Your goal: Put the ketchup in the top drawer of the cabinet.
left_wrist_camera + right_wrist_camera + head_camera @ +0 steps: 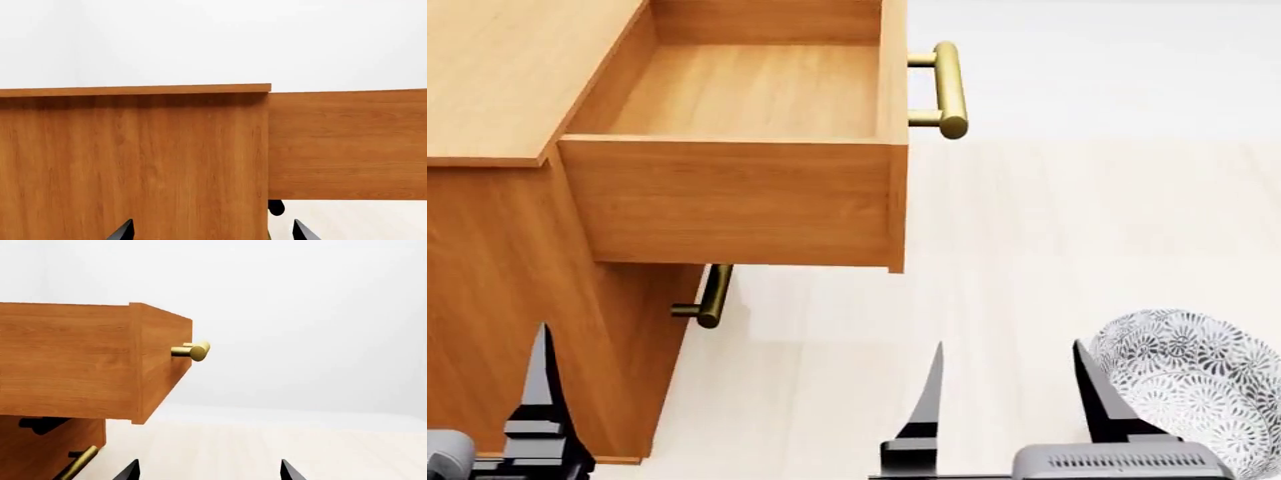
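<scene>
Right gripper (1008,395) spread, top drawer (747,95) pulled out beyond, bowl (1194,385) beside.

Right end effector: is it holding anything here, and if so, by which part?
Nothing is held. The right end effector is open, with bare floor between its fingers. The left end effector is open and empty too. No ketchup shows in any view.

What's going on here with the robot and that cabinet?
The robot faces the side of a wooden cabinet whose top drawer is pulled out and empty. Both claws, left and right, are open and hold nothing. A patterned bowl sits on the floor by the right claw. The ketchup is not in view, so nothing has gone into the drawer yet.
</scene>
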Robot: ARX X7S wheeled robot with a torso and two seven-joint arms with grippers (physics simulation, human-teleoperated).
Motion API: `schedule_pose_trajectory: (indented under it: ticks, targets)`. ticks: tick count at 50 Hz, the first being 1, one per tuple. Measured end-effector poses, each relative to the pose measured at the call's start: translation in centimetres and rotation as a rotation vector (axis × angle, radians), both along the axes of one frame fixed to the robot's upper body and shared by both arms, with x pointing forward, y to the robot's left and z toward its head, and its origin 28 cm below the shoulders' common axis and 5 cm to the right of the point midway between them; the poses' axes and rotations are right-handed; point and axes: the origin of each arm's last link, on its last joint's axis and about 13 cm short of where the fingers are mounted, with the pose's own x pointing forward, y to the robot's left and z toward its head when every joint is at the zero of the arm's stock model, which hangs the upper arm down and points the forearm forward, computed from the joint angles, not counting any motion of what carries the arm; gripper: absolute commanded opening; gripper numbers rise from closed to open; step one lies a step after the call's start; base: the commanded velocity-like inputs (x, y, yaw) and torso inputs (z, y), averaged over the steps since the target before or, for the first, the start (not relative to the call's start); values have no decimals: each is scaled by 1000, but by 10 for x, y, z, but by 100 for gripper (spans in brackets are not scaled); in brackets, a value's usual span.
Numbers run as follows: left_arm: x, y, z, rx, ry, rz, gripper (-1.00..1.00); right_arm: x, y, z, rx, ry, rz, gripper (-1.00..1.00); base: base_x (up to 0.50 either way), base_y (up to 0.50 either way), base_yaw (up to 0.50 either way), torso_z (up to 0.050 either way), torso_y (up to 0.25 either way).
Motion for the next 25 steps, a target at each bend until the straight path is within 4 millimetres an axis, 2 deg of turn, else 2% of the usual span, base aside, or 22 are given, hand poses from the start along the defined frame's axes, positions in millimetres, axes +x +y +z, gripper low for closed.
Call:
schedule_pose_trajectory:
  ticks: [10,25]
  targets:
    - [1,0,-1,1,1,-1,100,-4,-8,5,-13,-24,17,100,0,0,0,0,0]
    - [1,-1,-3,6,7,3,100,-18,-48,17,-44,-40,-31,100,0,0,0,0,0]
